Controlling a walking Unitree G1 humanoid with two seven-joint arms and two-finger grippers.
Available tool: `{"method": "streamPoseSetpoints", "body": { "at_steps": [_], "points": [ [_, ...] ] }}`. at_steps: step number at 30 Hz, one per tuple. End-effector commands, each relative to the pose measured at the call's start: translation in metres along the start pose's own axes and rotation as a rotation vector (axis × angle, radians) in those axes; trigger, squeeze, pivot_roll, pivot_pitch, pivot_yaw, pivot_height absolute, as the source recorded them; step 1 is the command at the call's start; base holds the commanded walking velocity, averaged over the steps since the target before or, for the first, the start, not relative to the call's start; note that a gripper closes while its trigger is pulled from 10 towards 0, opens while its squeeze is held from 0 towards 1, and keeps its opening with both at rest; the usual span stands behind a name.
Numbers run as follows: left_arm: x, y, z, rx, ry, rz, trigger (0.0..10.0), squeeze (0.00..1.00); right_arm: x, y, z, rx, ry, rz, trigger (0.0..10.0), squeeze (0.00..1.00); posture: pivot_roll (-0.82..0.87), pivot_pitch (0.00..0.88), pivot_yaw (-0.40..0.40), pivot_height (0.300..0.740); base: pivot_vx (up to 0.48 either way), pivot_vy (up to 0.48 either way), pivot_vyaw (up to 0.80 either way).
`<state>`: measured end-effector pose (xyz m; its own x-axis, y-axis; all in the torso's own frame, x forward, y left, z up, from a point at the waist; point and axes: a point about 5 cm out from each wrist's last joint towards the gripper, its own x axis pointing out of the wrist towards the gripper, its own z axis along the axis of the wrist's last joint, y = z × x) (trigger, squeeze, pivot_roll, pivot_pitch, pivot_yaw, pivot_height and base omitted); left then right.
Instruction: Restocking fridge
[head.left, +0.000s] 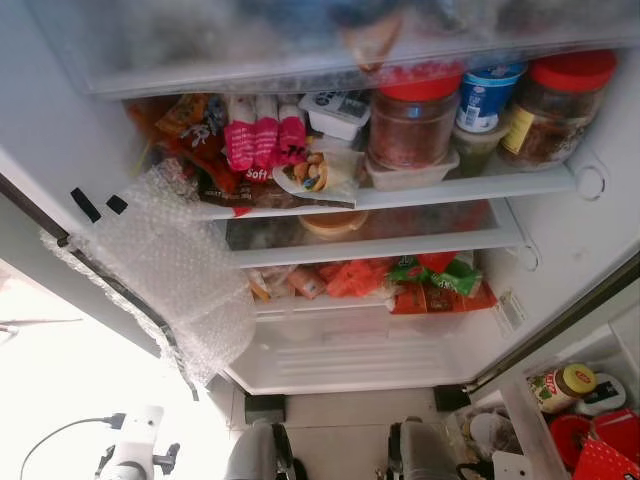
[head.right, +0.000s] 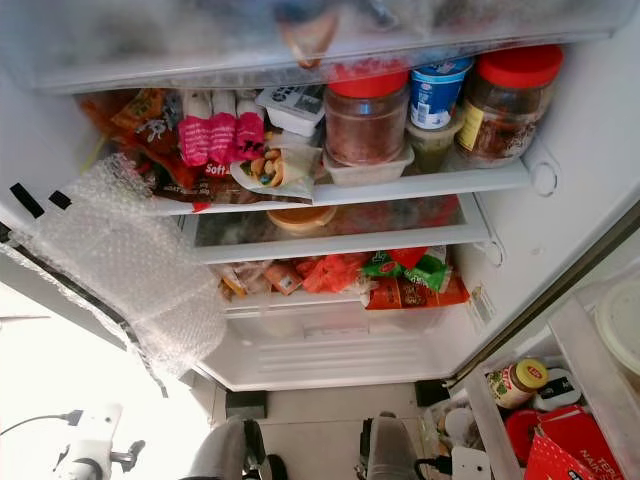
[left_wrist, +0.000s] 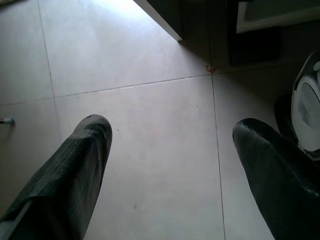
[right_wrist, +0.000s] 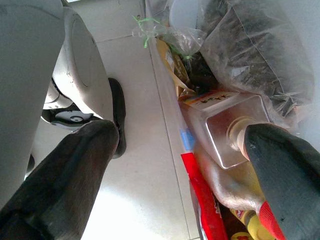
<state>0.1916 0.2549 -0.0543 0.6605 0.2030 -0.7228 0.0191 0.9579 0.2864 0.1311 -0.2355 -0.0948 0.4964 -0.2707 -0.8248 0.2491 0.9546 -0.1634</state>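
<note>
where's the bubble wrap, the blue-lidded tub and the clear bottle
bubble wrap (head.left: 165, 265), left eye view, middle of the sheet
blue-lidded tub (head.left: 487, 100), left eye view, its side label
clear bottle (right_wrist: 227, 127), right wrist view, its shoulder

A home kitchen: an open white fridge (head.left: 560, 235) with glass shelves crowded by red-lidded glass jars (head.left: 413, 118), snack packets (head.left: 262, 142) and door-rack condiments (head.left: 560, 386), standing on pale floor tiles (left_wrist: 150, 130).
</note>
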Motion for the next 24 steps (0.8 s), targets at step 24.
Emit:
{"method": "streamPoseSetpoints", "body": {
  "at_steps": [24],
  "points": [
    [-0.001, -0.004, -0.028, -0.002, 0.078, 0.005, 10.0, 0.00, -0.002, 0.000, -0.010, 0.009, 0.036, 0.006, 10.0, 0.00, -0.04, 0.169, 0.074, 0.650, 0.000, 0.267, 0.00]
  ]
}}
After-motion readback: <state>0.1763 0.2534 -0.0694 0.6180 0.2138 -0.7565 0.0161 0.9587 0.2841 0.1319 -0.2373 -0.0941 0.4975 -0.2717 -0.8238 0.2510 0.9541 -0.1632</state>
